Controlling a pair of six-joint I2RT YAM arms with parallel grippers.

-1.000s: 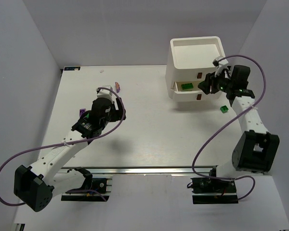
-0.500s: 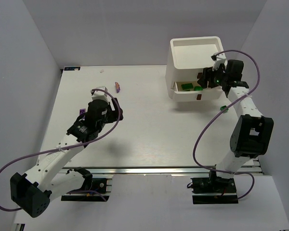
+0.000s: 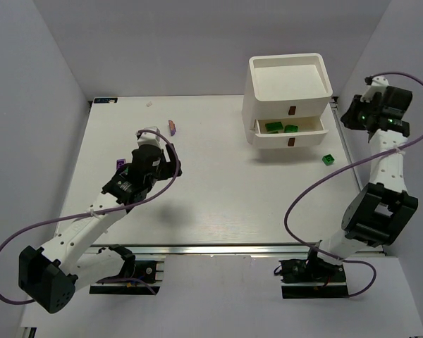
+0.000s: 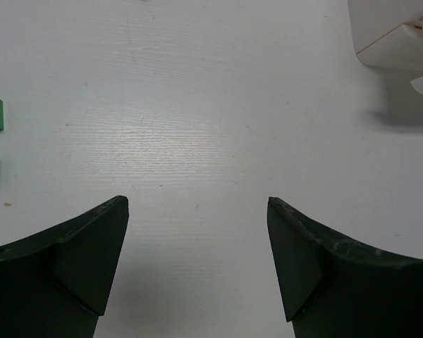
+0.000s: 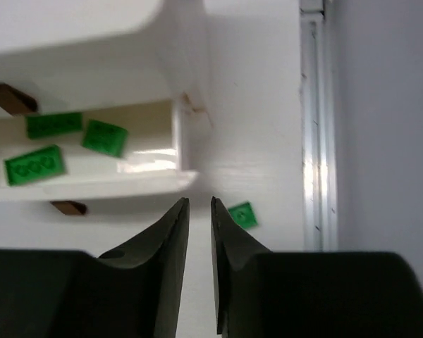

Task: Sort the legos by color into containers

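The white drawer unit (image 3: 289, 98) stands at the far right of the counter (image 3: 211, 190), one drawer (image 3: 290, 131) open with green legos (image 3: 281, 127) inside. Another green lego (image 3: 328, 159) lies beside it. The right claw (image 3: 354, 115) hangs further right.

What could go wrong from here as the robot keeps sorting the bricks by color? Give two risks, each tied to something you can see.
1. The green brick on the table lies close to the rail at the table's right edge; a clumsy pinch by the right gripper might push it against the rail.
2. The open drawer sticks out from the white unit, so an arm sweeping past could bump it.
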